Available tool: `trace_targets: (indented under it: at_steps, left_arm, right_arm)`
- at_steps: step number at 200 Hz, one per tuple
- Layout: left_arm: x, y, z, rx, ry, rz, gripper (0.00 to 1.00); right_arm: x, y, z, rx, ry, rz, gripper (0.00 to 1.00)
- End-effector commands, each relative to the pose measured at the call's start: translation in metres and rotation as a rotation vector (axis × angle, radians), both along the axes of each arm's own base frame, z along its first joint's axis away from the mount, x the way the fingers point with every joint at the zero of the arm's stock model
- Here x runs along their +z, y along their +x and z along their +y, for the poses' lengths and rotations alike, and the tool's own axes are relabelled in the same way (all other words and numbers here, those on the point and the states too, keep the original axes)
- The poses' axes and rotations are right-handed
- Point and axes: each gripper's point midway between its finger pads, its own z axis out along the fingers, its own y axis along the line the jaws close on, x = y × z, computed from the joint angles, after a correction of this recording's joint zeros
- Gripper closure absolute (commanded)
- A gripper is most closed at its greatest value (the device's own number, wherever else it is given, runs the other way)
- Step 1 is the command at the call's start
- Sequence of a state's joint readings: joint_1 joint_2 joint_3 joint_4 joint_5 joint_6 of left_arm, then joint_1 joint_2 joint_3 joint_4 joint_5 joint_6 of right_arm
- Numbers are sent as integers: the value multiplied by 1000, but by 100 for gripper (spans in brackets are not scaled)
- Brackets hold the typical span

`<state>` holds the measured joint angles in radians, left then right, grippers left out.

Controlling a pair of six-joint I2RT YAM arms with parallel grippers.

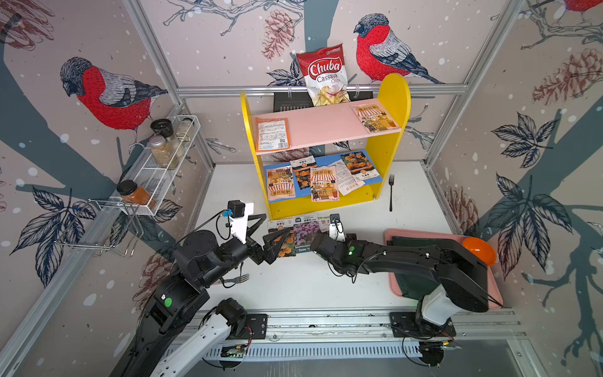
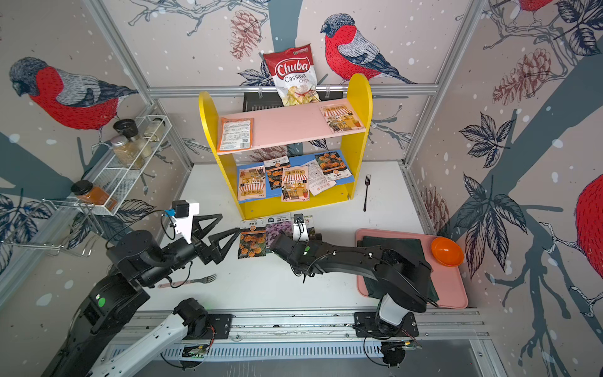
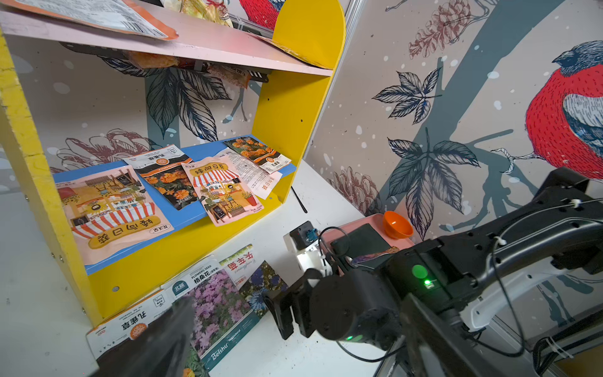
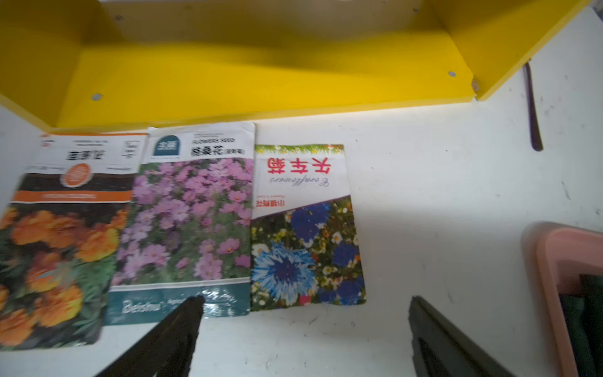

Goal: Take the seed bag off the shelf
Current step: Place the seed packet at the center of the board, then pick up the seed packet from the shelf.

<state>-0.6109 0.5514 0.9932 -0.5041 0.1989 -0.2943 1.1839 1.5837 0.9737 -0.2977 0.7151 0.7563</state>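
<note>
Gaping empty, left hand and right hand hover by three packets (cornflower packet unobstructed only at right wrist).

You see three seed packets side by side on the white table, just before the shelf: marigold packet, pink-flower packet, blue-flower packet. Your right gripper is spread wide, with one fingertip over the pink-flower packet's lower edge.
</note>
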Motion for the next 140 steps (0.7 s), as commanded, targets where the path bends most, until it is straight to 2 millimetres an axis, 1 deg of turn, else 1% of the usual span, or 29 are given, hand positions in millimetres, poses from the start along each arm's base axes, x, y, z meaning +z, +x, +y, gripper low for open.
trace_targets:
  at_steps: [1, 20, 39, 45, 48, 50, 70, 98, 123, 140]
  left_arm:
    - [22, 7, 0, 18, 1, -73, 2]
    - [29, 14, -3, 27, 15, -79, 2]
    - [37, 22, -4, 47, 39, -80, 2]
    - [38, 25, -4, 52, 48, -81, 2]
    - [40, 26, -4, 55, 49, -84, 2]
    - [41, 26, -5, 56, 50, -87, 2]
    - [52, 33, -8, 60, 62, -101, 2]
    - [63, 41, -10, 76, 86, -108, 3]
    - [72, 50, -8, 112, 115, -118, 3]
    - [79, 58, -1, 164, 153, -116, 3]
  right_arm:
    - [29, -6, 21, 126, 111, -22, 0]
    - [54, -12, 18, 172, 178, -40, 0]
    - [77, -18, 11, 203, 251, -59, 0]
    - [84, -20, 8, 209, 275, -65, 0]
    - [84, -20, 7, 211, 281, -63, 0]
    - [91, -20, 4, 211, 300, -72, 0]
    - [115, -24, -10, 232, 412, -99, 0]
    - [156, -28, -21, 294, 564, -121, 0]
    - [188, -27, -23, 335, 587, -134, 0]
    - [209, -20, -19, 346, 609, -129, 2]
